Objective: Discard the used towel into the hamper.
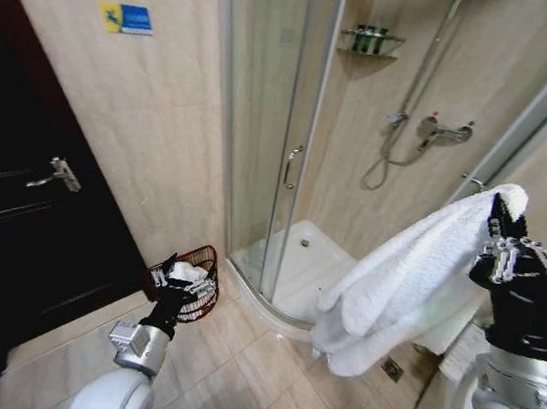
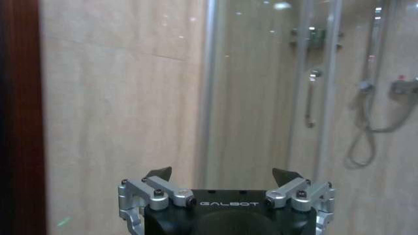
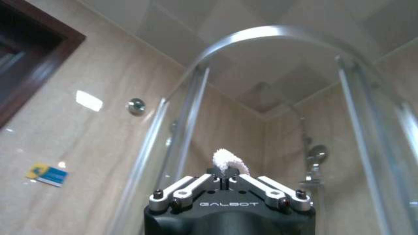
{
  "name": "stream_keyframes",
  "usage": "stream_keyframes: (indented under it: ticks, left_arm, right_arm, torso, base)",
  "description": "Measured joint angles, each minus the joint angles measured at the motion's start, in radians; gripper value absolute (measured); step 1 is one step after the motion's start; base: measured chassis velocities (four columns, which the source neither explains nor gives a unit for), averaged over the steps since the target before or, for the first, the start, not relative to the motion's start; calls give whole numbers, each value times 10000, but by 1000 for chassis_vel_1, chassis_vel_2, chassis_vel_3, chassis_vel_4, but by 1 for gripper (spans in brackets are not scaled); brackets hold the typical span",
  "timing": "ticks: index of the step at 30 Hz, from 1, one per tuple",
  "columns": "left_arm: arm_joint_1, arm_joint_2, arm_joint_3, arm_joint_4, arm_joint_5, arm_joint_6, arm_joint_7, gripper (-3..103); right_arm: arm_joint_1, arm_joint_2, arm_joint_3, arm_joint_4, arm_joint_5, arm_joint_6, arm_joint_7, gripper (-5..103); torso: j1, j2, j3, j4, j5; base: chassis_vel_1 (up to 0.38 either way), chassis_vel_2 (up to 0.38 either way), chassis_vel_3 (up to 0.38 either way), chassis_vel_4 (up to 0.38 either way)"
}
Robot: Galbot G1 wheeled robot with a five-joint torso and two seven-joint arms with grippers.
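Note:
A large white towel (image 1: 404, 282) hangs from my right gripper (image 1: 501, 219), which is raised at the right and shut on one of its corners. The cloth drapes down and leftward above the floor. In the right wrist view a tuft of the towel (image 3: 228, 160) pokes out between the closed fingers of the right gripper (image 3: 226, 177). The hamper (image 1: 204, 301), a dark red wire basket, stands on the floor against the wall by the shower door. My left gripper (image 1: 185, 284) is held low just in front of it. The left gripper (image 2: 222, 174) is open and holds nothing.
A black door (image 1: 8, 230) with a metal handle (image 1: 56, 174) fills the left. The curved glass shower enclosure (image 1: 265, 113) and its white tray (image 1: 312, 260) lie straight ahead. A white fixture (image 1: 435, 397) sits at the lower right. Tiled floor (image 1: 221, 369) runs between hamper and towel.

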Motion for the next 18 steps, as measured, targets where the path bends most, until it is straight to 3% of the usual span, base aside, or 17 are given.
stream_keyframes:
  ticks: [18]
  left_arm:
    - [0,0,0,0,0,0,0,100]
  right_arm:
    - [-49,36,2,0,23,285,-159,2]
  torso:
    - [1,1,0,0,3]
  base:
    - [126,120,132,121]
